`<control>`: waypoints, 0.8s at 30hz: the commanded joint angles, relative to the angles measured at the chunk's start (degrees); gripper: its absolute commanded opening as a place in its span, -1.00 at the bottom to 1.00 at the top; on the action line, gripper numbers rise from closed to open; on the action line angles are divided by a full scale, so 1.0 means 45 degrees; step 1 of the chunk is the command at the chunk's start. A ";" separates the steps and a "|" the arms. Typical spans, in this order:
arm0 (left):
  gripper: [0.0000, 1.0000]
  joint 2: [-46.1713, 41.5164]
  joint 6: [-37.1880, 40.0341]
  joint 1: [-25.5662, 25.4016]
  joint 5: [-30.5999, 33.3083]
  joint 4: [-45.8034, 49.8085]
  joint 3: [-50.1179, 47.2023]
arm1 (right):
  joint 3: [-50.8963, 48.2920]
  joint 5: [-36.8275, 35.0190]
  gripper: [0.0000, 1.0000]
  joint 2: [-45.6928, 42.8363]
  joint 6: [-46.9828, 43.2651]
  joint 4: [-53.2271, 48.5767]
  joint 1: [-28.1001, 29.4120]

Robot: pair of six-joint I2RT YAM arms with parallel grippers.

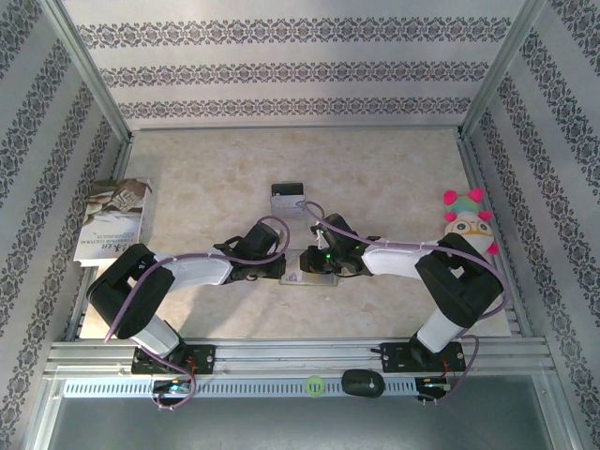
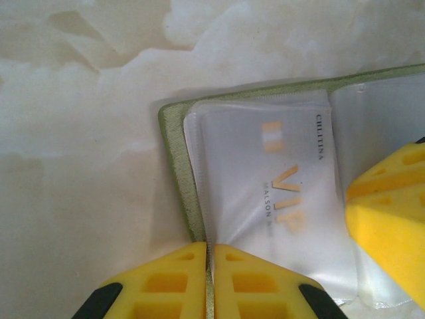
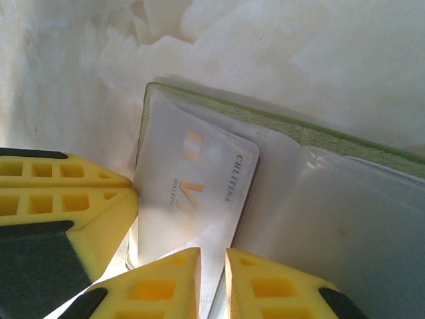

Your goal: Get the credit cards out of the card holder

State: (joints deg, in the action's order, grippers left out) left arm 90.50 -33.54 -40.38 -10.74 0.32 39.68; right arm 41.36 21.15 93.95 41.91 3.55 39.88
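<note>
Pinching card holder (image 2: 174, 166): left tool (image 2: 210, 256), not right tool (image 3: 212, 258).

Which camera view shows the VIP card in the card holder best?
Left wrist view: the VIP card lies flat in its clear pocket, lettering readable. The right wrist view shows it slanted, lettering cut short. From the top, the card holder is tiny; the card cannot be told.

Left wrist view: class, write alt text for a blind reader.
The left gripper pinches the edge of the open card holder on a marbled table. A pale VIP-printed credit card sits in its clear pocket; the right gripper's finger overlaps the holder at right.
</note>
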 commanded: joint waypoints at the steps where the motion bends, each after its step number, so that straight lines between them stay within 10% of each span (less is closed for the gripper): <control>1: -0.80 0.0321 -0.0198 -0.0055 -0.0373 0.0398 -0.0175 | -0.0149 0.0151 -0.62 0.0311 0.0186 0.0183 -0.0013; 24: -0.80 0.0134 -0.0345 -0.0100 -0.0490 0.0472 -0.0264 | 0.0143 -0.0306 -0.57 0.0542 0.1643 -0.0148 0.0462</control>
State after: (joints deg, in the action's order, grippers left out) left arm 90.50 -34.17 -40.38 -10.92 0.32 39.68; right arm 41.85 19.03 94.76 47.68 3.20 41.15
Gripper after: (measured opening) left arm 0.100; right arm 0.213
